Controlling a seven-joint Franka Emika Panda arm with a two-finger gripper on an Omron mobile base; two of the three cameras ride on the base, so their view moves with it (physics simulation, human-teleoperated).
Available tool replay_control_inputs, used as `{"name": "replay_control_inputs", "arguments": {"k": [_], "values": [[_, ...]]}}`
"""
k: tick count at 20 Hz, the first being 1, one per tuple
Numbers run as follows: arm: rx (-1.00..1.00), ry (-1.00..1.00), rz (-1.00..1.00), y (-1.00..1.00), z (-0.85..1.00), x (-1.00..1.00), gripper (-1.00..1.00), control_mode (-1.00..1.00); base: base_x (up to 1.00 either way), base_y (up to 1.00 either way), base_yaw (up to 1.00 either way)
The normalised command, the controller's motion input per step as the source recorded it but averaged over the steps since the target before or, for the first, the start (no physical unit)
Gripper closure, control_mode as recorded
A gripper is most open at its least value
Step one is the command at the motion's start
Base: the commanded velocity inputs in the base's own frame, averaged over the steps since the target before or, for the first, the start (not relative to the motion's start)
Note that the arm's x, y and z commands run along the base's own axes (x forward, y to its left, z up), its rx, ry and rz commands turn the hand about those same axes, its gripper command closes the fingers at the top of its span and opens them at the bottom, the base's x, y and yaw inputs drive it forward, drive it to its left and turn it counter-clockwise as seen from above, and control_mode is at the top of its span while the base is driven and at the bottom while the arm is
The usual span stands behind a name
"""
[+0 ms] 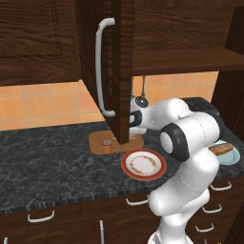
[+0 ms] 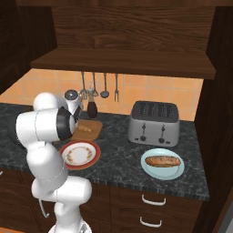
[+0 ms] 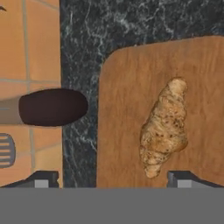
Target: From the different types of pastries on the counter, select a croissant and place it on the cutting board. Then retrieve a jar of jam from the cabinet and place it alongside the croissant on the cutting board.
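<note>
The small golden-brown crescent croissant (image 3: 164,127) lay flat on the light-brown wooden cutting board (image 3: 122,109) with rounded corners, free of any grip, near the board's edge at about twelve o'clock in the hand view. The two-finger gripper (image 3: 113,177) hung just above it with its dark tips spread wide, released and holding nothing; one tip stood at seven o'clock, the other at five o'clock just below the pastry. In the left base view a small orange-brown jar of jam (image 1: 106,146) with a paler top stood upright on the board, at its nine o'clock end. The board rested on the dark grey-black marbled counter (image 1: 52,157). The dark brown wood-grain cabinet door (image 1: 119,66) with its long curved white bar handle (image 1: 101,66) stood swung open above the board. At the board's five o'clock lay a red-rimmed white plate (image 1: 143,164). Farther to three o'clock, a long straight brown roll (image 2: 163,160) sat on a pale blue plate (image 2: 162,170), in front of a silver toaster (image 2: 153,123).
</note>
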Motion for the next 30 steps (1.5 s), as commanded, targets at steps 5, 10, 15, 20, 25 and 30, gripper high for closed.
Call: {"name": "replay_control_inputs", "arguments": {"k": [5,10,15,20,25,30], "values": [[-0.03,0.05,-0.02,-0.12,-0.45,-0.74,-1.0,-1.0,0.0,0.0,0.0],[-0.05,-0.12,-0.06,0.04,-1.0,-1.0,-1.0,-1.0,0.0,0.0,0.0],[0.01,-0.08,0.0,0.0,0.06,-0.83,-1.0,-1.0,0.0,0.0,0.0],[0.0,0.03,0.01,0.02,1.0,-0.17,-1.0,-1.0,0.0,0.0,0.0],[-0.06,-0.03,0.01,0.15,0.43,-0.86,-1.0,-1.0,0.0,0.0,0.0],[-0.29,-0.15,0.0,0.44,-1.0,-1.0,-1.0,-1.0,0.0,0.0,0.0]]}}
